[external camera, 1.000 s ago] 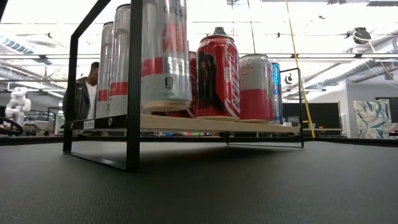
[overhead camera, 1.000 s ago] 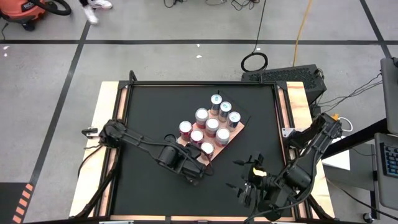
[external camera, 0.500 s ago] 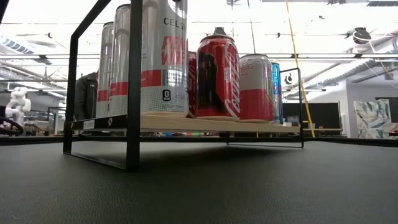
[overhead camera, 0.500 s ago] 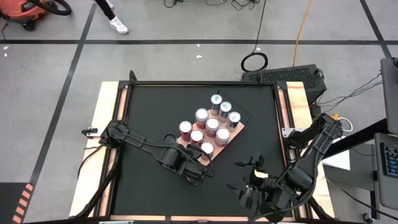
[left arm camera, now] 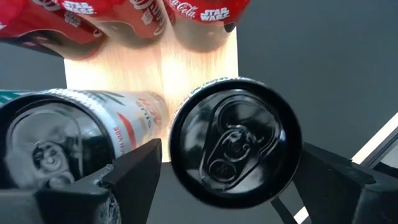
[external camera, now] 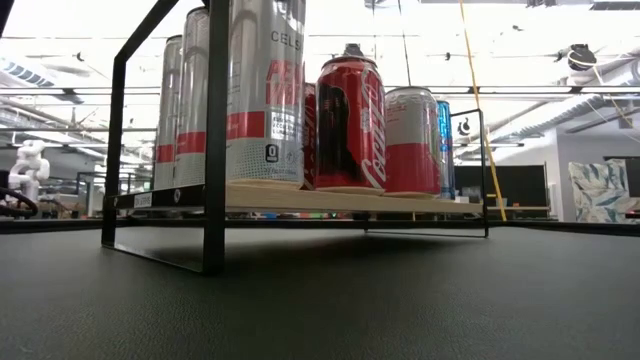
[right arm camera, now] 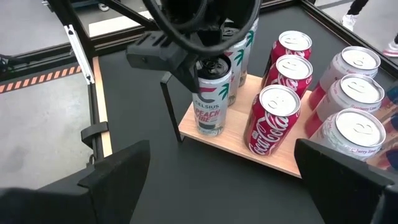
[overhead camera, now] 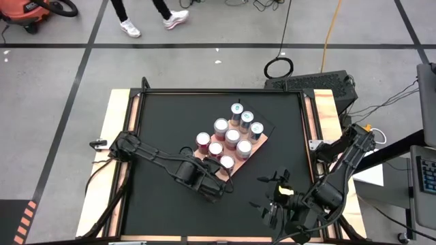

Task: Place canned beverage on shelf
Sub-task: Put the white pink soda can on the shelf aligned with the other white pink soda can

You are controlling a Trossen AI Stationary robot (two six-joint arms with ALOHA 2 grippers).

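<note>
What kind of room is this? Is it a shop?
Probably a robot lab or workshop, not a shop. The black table stands on a grey floor marked with black tape lines, loose cables trail across it, and the low view shows an open hall with bright ceiling lights.

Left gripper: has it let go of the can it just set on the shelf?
Yes. In the left wrist view the left gripper's fingers stand apart from the can, gaps showing on both sides, and the can stands on the shelf.

Upright white Celsius can (right arm camera: 212, 93) at the wooden shelf's (right arm camera: 214, 142) corner — beside red cola cans (right arm camera: 271, 119).
</note>
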